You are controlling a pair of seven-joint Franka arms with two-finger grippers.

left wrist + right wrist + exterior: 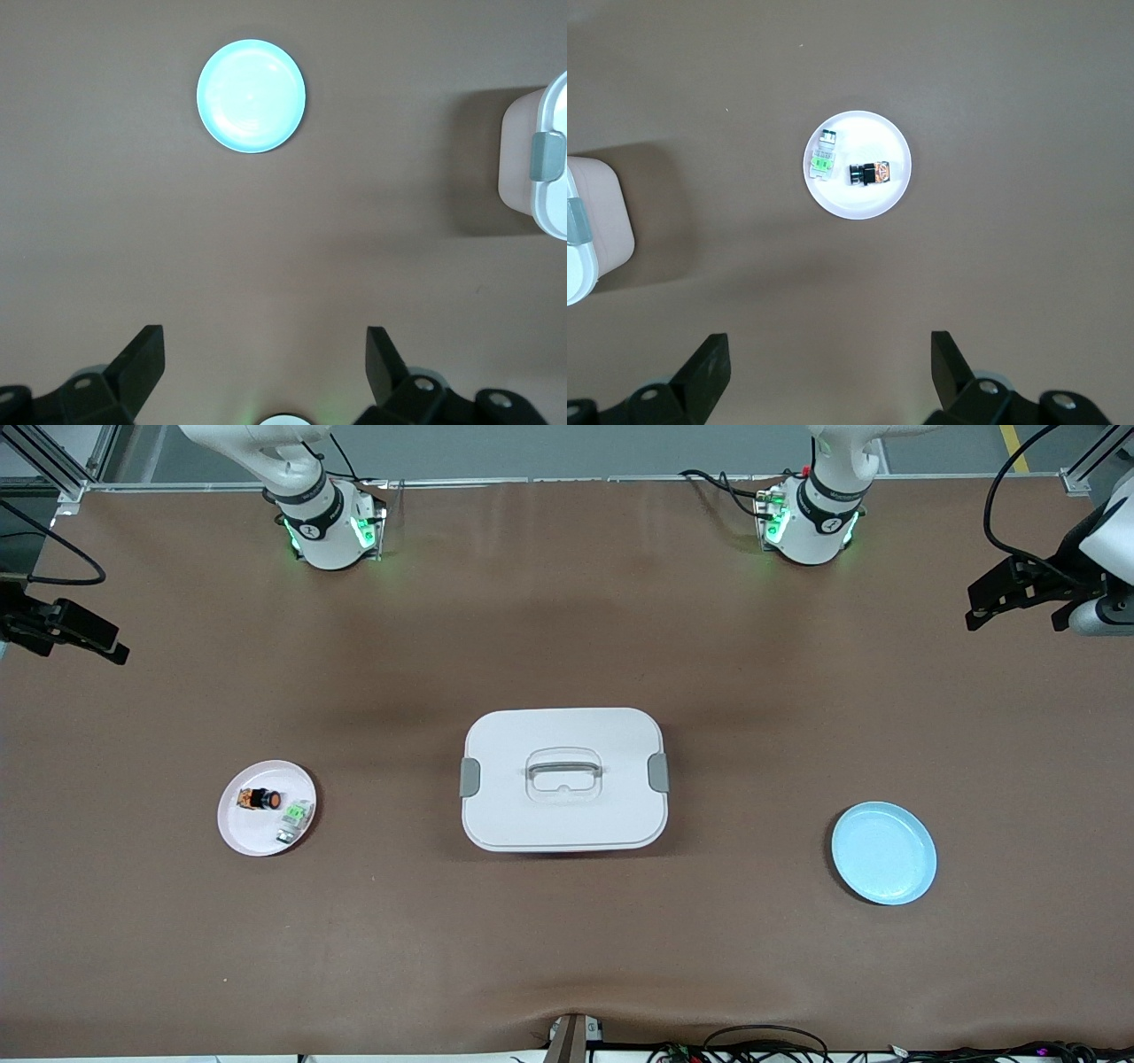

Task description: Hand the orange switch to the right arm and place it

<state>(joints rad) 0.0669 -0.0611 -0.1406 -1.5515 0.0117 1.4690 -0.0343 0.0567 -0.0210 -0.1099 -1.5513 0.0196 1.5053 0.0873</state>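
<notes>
Two grippers are being held high over the brown table (567, 620), both with jaws spread wide and nothing between them, and both arms are waiting.

At the right arm's end, the right gripper (829, 367) is being kept up in the air, released, its black fingers (709, 363) well apart. Below it and well clear of it, the pink plate (232, 834) is being shown flat on the table. The orange switch (260, 800) is lying on its side on that plate, untouched, with its black end turned toward the middle of the table. Just beside it on the same plate, slightly nearer the front camera, the green-and-white switch (295, 818) is resting, the two close but not clearly touching.

At the table's middle, the white lidded box (563, 779) is sitting shut, its grey handle (563, 765) lying flat in the lid and a grey latch (469, 777) showing at each short end. An edge of it is being caught in both wrist views, off to the side of each gripper.

At the left arm's end, the left gripper (266, 367) is likewise being held aloft, unclenched and grasping nothing. Beneath it and well apart from its fingers (142, 363), the light blue plate (883, 853) is lying bare on the table.
</notes>
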